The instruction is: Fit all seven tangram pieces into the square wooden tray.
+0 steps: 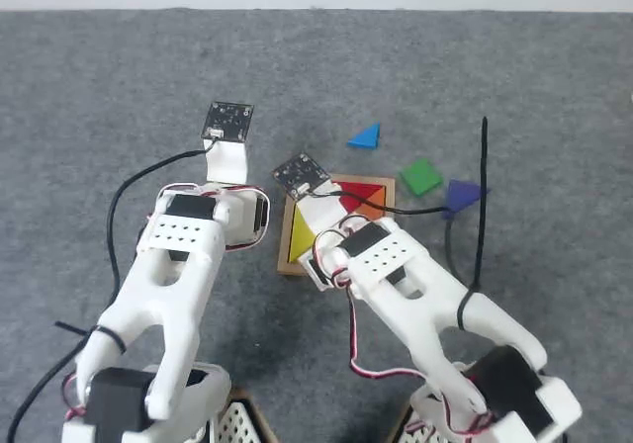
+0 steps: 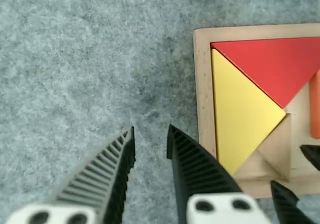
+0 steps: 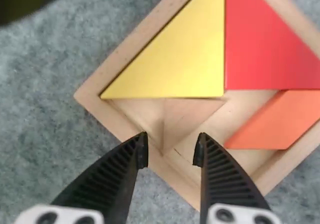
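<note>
Grey felt table cover (image 1: 99,87) under everything.

Farthest left, left gripper (image 2: 150,134): slightly parted, clasping nothing, hanging over bare felt. Just beside it, off its inner finger, the rim of the square wooden tray (image 2: 202,84), not touched. Past that rim, large yellow triangle (image 2: 240,114) seated against the tray wall nearest this gripper, with large red triangle (image 2: 270,64) edge to edge with it.

Next, right gripper (image 3: 171,144): likewise parted and empty, poised over a corner of the tray, fingertips above bare tray floor and the corner rim. Straight ahead of the tips, the yellow triangle; beside that, the red one; off one finger, orange piece (image 3: 270,121) lying flat against the red triangle's edge.

From above, much of the tray hidden beneath the right arm and its wrist camera. Black cable (image 1: 484,166) strung across past the tray's far corner.

Beyond and to the right of the right gripper, loose on felt and well apart from its fingers: small blue triangle (image 1: 365,136), green square (image 1: 421,177), purple triangle (image 1: 461,195) with the cable running just beside it.
</note>
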